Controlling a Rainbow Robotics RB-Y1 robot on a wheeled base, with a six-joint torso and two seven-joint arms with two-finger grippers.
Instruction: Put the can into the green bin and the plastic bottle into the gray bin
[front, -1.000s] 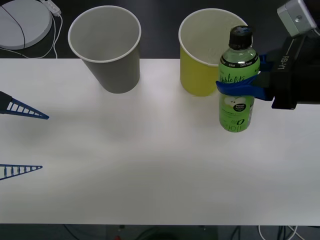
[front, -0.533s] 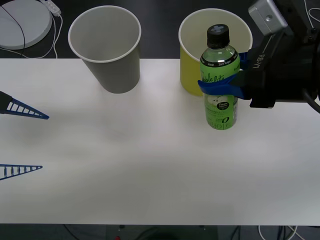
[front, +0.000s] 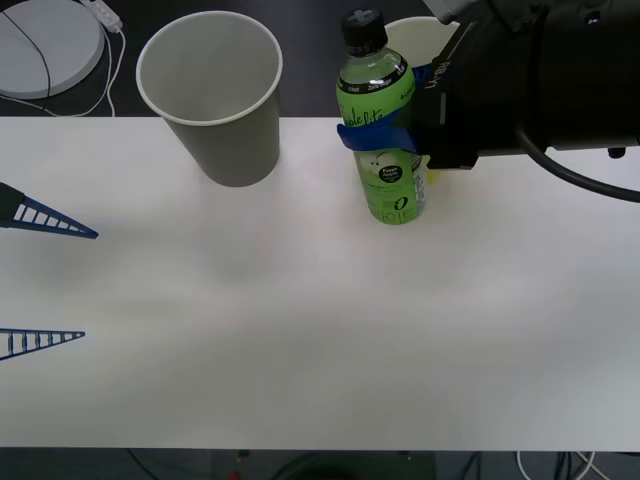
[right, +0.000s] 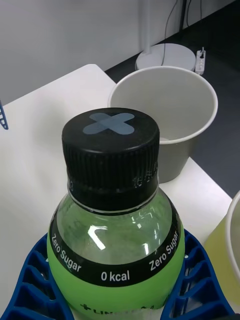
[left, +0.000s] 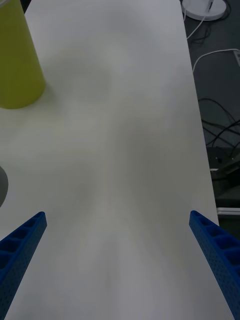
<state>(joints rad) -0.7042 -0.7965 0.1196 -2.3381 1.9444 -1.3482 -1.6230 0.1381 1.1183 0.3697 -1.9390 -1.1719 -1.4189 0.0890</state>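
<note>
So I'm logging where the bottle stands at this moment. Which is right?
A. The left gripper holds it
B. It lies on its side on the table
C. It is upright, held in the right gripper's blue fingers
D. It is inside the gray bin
C: the plastic bottle is upright with the right gripper closed around its middle, between the gray bin and the green bin; the left gripper waits open at the table's left edge.

Colours on the white table (front: 300, 340)

Bright green plastic bottle (front: 385, 140) with black cap, green apple label; gray bin (front: 215, 95) and yellow-green bin (left: 17, 60), both white-rimmed, pale inside; blue ribbed fingers (front: 372, 137) on right gripper (front: 385, 138), same on left gripper (front: 45, 275).
</note>
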